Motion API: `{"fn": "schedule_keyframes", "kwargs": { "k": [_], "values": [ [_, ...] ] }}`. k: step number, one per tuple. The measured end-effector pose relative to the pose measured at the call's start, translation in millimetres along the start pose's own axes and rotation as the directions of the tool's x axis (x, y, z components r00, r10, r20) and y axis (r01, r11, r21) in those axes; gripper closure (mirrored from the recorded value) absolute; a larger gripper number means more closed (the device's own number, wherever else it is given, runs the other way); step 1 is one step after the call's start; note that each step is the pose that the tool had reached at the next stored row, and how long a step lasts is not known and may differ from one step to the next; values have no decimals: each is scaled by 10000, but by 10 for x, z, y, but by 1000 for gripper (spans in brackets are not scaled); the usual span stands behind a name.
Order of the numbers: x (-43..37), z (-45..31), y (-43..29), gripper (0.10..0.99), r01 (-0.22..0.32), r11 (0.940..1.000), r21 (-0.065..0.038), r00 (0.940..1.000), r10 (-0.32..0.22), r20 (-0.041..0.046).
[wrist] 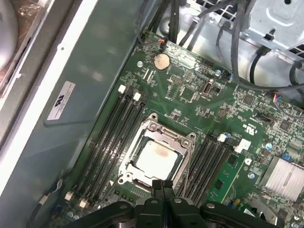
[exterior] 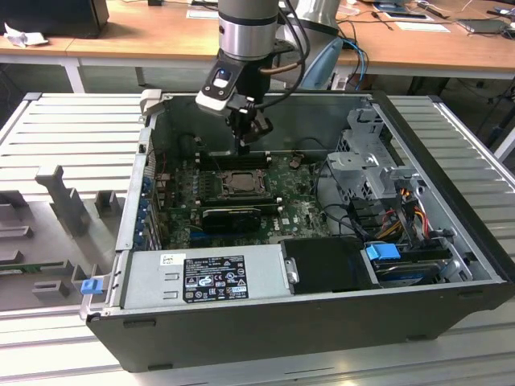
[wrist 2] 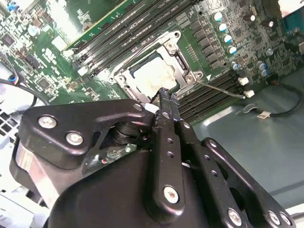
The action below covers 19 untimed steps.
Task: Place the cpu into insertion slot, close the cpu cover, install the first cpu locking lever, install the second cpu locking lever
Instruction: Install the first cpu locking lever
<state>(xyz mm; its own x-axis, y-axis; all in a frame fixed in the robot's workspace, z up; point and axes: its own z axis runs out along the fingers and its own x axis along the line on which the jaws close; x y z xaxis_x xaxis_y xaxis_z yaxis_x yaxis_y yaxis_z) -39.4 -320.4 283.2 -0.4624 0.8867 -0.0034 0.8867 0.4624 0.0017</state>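
Hovering at one edge of the insertion slot (wrist: 137,178), the gripper (wrist: 164,184) shows jaws pressed together on nothing, the cpu (wrist: 156,159) lying in that slot, framed by the lowered cpu cover (wrist: 168,135); the loose locking lever (wrist 2: 221,89) beside the slot likely wants slow, steady pressing.

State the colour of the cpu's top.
Pale silver-grey; the cpu shows best in the first wrist view.

The cpu (wrist: 156,159) lies in the insertion slot (wrist: 141,182) mid-circuit board (wrist: 190,97), framed by the cpu cover (wrist: 167,136), the gripper (wrist: 163,186) pinched together at the slot's edge.
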Motion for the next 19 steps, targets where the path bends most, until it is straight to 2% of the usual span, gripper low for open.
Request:
{"fn": "schedule_keyframes", "kwargs": {
  "k": [4, 8, 11, 15, 19],
  "values": [
    [0, 0, 0, 980, 502, 9987, -1, 9987, -502, -1],
    [0, 0, 0, 980, 1160, 9933, -4, 9933, -1160, -2],
    [0, 0, 0, 980, 1611, 9869, -6, 9869, -1611, -2],
    [0, 0, 0, 980, 2366, 9716, -9, 9716, -2366, -3],
    [0, 0, 0, 980, 2789, 9603, -10, 9603, -2789, -3]
  ]
}}
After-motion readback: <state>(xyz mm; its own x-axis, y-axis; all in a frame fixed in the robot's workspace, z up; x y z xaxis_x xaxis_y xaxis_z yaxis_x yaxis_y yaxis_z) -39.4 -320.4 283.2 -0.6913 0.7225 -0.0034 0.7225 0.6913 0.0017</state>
